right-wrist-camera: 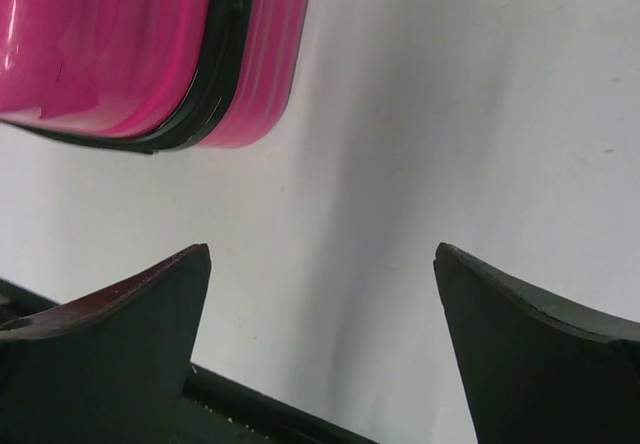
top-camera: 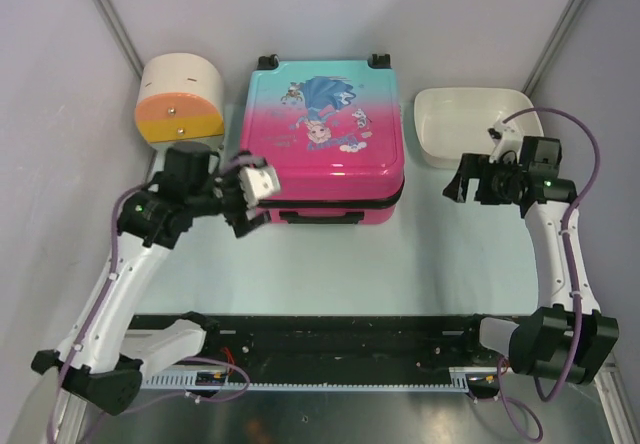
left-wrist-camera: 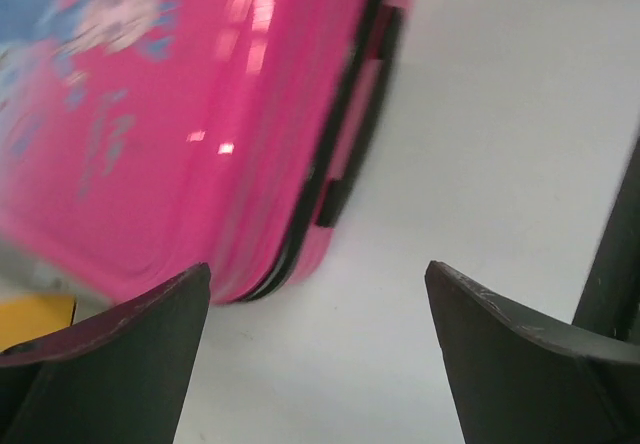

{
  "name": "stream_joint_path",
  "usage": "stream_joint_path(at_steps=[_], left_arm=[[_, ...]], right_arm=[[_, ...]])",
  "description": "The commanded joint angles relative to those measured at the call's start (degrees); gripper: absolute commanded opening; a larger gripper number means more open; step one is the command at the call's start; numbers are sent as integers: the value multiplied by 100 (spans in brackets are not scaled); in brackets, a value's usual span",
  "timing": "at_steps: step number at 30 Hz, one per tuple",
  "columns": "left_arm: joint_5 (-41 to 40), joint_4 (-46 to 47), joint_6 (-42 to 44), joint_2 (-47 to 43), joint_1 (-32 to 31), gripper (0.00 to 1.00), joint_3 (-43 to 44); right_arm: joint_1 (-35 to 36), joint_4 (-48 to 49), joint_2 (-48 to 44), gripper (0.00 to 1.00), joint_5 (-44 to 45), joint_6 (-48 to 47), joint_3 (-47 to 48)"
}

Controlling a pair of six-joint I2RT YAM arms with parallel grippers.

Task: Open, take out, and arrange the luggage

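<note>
The luggage (top-camera: pixel 325 134), a pink-to-teal hard-shell case with a cartoon print, lies flat and closed in the middle of the table. Its black wheels (top-camera: pixel 268 60) are at the far edge and its black handle (top-camera: pixel 320 216) faces me. My left gripper (top-camera: pixel 252 194) hovers open at the case's near-left corner with nothing between its fingers. In the left wrist view the luggage (left-wrist-camera: pixel 180 114) fills the upper left, ahead of the open left gripper (left-wrist-camera: pixel 318 274). My right gripper (top-camera: pixel 458 181) stands open and empty to the right of the case. The right wrist view shows the luggage's corner (right-wrist-camera: pixel 130 54) beyond the open right gripper (right-wrist-camera: pixel 322 254).
A white rectangular basin (top-camera: pixel 470 124) sits at the back right, just behind my right arm. A cream-and-orange rounded drawer box (top-camera: pixel 180 99) stands at the back left beside the case. The black rail (top-camera: pixel 340 339) carrying the arm bases runs along the near edge.
</note>
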Motion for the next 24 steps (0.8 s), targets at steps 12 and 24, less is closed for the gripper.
stream_joint_path(at_steps=[12, 24], left_arm=[[-153, 1346, 1817, 1796, -2299, 77, -1319], [-1523, 3411, 1034, 2860, -2802, 64, -1646]], right_arm=[[455, 240, 141, 100, 100, 16, -225], [235, 11, -167, 100, -357, 130, -225]])
